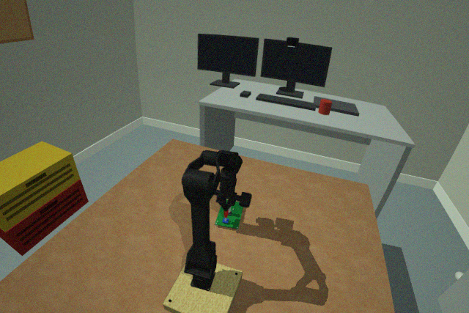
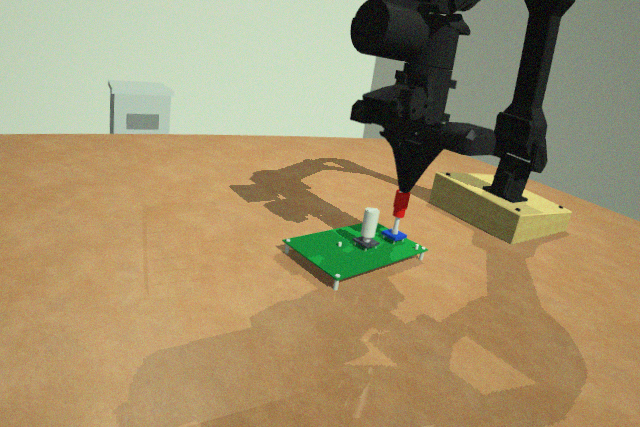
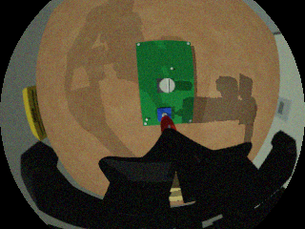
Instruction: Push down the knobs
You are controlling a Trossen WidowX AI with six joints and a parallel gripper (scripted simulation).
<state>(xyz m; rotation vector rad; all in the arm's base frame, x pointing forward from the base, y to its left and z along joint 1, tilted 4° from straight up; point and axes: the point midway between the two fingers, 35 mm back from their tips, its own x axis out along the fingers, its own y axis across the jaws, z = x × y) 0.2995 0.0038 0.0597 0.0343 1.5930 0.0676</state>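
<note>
The green circuit board (image 1: 234,222) (image 2: 330,262) (image 3: 152,62) stands on short white legs on the table. The red knob (image 1: 226,213) (image 2: 401,203) (image 3: 167,123) sits high on its shaft, with bare shaft showing above the blue potentiometer (image 1: 226,221) (image 2: 394,235) (image 3: 164,112). The white knob (image 2: 369,223) (image 3: 167,86) stands low over the dark potentiometer (image 2: 366,243), with a small gap visible beneath it. My gripper (image 2: 405,190) (image 3: 168,131) is shut and empty. Its closed tips point down at the top of the red knob, touching or nearly touching it.
The arm's wooden base (image 1: 196,296) (image 2: 475,210) stands on the table (image 1: 303,196) (image 2: 77,257) behind the board in the exterior view. The white knob stands close beside the red one. A desk (image 1: 264,108) with monitors is beyond the table.
</note>
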